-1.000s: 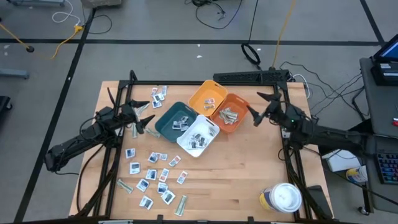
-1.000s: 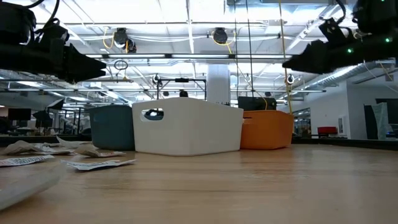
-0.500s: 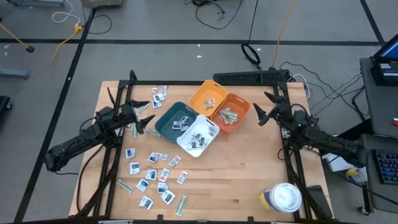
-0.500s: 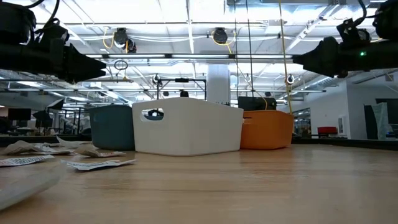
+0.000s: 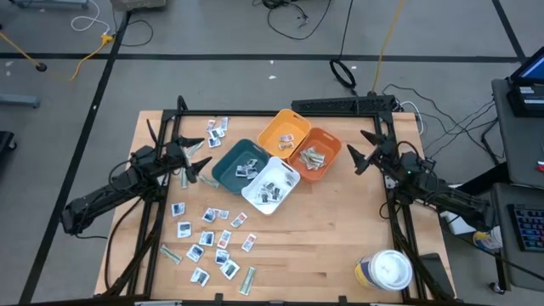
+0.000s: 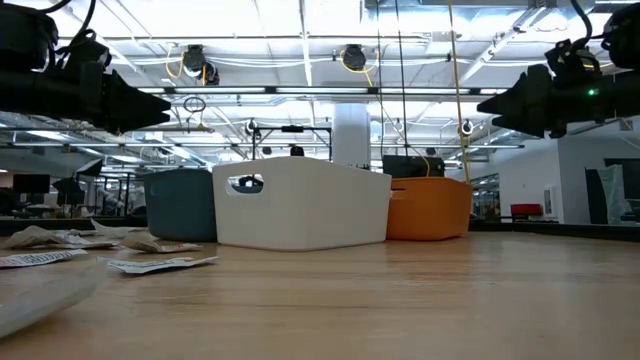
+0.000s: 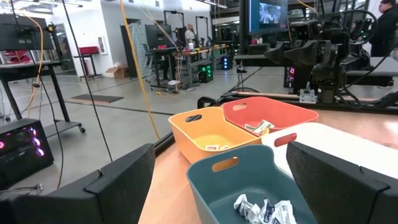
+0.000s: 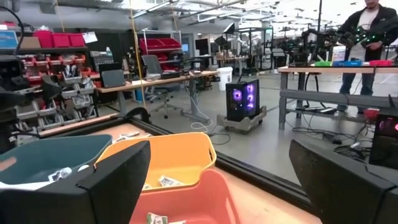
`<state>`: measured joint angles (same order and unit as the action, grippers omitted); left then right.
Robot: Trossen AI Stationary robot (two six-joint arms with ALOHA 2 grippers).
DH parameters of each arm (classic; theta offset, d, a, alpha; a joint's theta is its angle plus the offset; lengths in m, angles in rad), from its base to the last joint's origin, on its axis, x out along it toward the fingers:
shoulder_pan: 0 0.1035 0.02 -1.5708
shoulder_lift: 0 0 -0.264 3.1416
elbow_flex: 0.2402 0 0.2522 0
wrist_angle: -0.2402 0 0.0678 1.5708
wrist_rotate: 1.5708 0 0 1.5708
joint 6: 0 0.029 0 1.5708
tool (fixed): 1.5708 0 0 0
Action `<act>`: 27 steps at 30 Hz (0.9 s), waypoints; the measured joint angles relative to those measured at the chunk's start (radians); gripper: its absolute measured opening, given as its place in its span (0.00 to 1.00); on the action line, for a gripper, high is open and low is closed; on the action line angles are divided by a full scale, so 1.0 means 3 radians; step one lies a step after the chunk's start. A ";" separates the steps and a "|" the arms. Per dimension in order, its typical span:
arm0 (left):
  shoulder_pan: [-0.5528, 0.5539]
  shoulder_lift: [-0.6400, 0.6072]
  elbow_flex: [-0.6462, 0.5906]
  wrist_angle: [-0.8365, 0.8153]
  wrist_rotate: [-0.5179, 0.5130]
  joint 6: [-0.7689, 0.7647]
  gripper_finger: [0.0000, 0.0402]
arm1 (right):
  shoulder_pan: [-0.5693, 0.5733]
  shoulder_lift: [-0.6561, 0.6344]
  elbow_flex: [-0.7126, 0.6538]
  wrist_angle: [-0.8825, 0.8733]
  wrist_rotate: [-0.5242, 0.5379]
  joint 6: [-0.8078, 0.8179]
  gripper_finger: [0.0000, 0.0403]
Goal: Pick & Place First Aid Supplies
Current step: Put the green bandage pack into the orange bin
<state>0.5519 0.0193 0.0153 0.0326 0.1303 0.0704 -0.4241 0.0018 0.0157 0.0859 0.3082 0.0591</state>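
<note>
Packets lie scattered at lower left of the surface, waiting for sorting; left claw and right claw hover beside the bins, both wide open and empty.

right gripper drawn back from the orange bin, toward the table's right edge

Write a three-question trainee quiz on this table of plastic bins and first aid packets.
1. True or false: both grippers, left gripper and right gripper, are empty.
2. Which bin touches the teal plastic bin nearest the table's front edge? A) white plastic bin B) red-orange plastic bin
3. Fill in: the loose small white square packets lie in front of the ___ arm.

Key: 1 true; 2 A; 3 left.
</note>
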 joint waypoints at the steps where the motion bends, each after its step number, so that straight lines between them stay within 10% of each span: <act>1: 0.0001 0.0000 0.0000 -0.0001 0.0000 0.0000 0.91 | 0.0000 0.0000 0.0000 0.0008 0.0006 0.0002 0.94; 27: 0.0000 0.0000 0.0000 0.0001 0.0000 0.0000 0.91 | 0.0000 0.0031 -0.0003 0.0046 0.0012 0.0003 0.94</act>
<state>0.5519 0.0193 0.0154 0.0330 0.1303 0.0704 -0.4240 0.0113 0.0147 0.0998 0.3119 0.0601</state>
